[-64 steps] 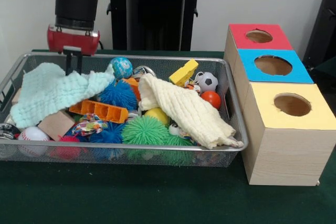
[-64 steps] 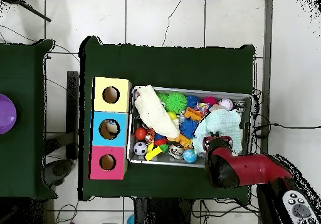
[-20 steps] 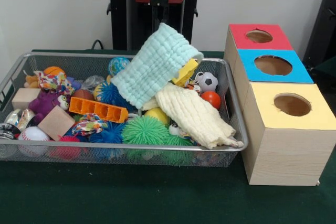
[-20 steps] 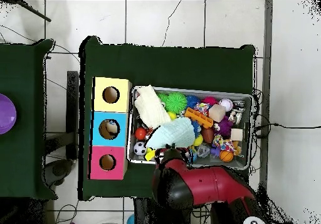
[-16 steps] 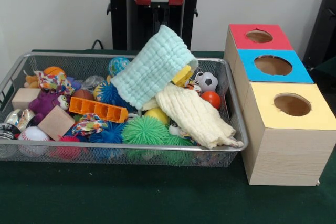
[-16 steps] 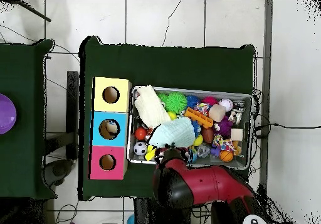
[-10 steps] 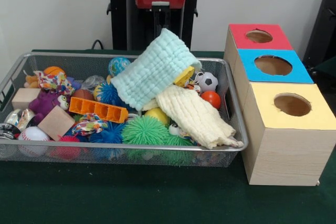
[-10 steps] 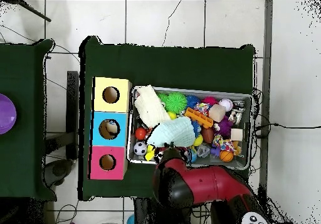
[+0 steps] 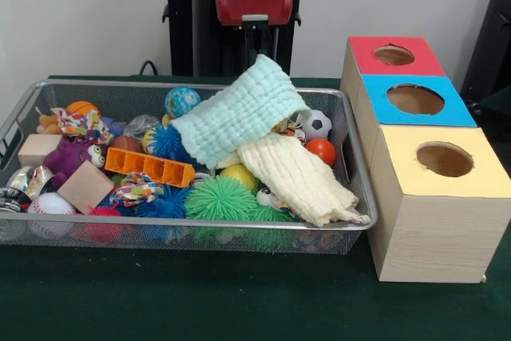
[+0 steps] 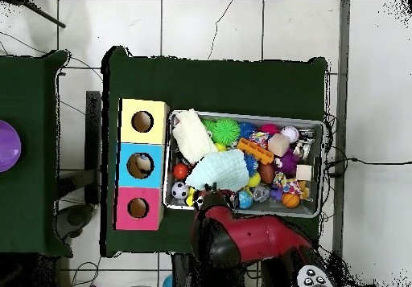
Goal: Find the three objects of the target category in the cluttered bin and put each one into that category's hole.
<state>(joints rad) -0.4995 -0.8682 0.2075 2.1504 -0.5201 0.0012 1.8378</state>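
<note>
1. Front view, nearest: the bin (image 9: 357,225) sits on the green tabletop (image 9: 239,301), its front packed with spiky balls and a cream cloth (image 9: 299,177).
2. Mid-bin, a mint cloth (image 9: 235,109) drapes over toys. I judge the step to be uncovering clutter while searching.
3. Beside the bin, the hole (image 9: 415,99) in the blue-topped box lies well right of the jaws.
4. Farthest, the jaws (image 9: 259,41) hang just above the mint cloth's peak; whether they grip it, I cannot tell. Next comes choosing an exposed target.

arm (image 10: 241,243): glossy red shell | black joints | black pedestal (image 9: 204,17)
</note>
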